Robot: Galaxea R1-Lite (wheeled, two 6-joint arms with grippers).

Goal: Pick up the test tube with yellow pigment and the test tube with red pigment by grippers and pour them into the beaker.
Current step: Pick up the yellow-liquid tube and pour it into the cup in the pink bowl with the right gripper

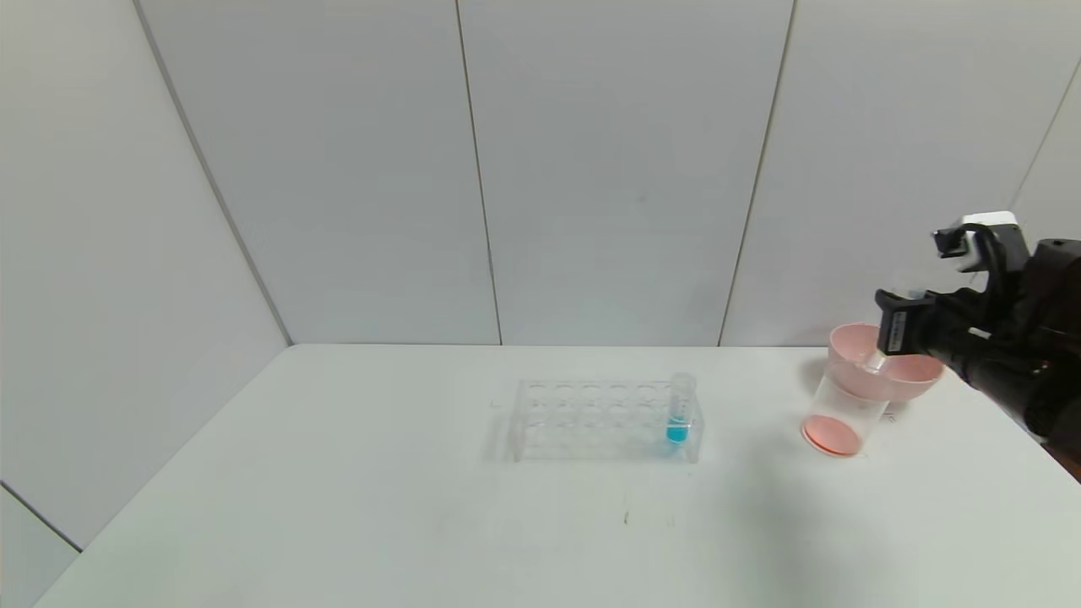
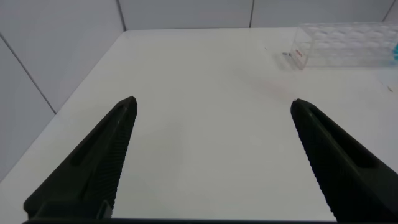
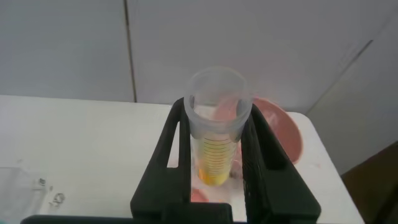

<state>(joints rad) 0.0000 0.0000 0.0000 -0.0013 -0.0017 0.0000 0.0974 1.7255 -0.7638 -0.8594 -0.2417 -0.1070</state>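
Starting at my left, my left gripper (image 2: pixel 212 104) hangs over the bare left part of the white worktop (image 1: pixel 338 473). Its two black fingers are spread wide and hold nothing. It shows only in its own wrist view.

Near the middle of the worktop stands one clear rack (image 1: pixel 591 418) with many holes. Only one hole is filled: a single tube of blue liquid (image 1: pixel 678 414) stands upright at the rack's right end.

Further right, well apart from the rack, stands one beaker (image 1: pixel 844 414) with a thin red-orange layer at its bottom. One pink bowl (image 1: pixel 920 371) sits just behind the beaker and overlaps its upper part in the head view. I cannot tell whether the two touch.

At the far right, my right gripper (image 1: pixel 891 325) is raised above the beaker's rim, just in front of the bowl. It is clamped on one yellow tube (image 3: pixel 214 149), one finger on each side. The tube is clear and marked with fine lines, and a little yellow liquid sits at its round end. In the head view it is tilted.

That makes two tubes I can count: the blue one in the rack and the yellow one in my grip.
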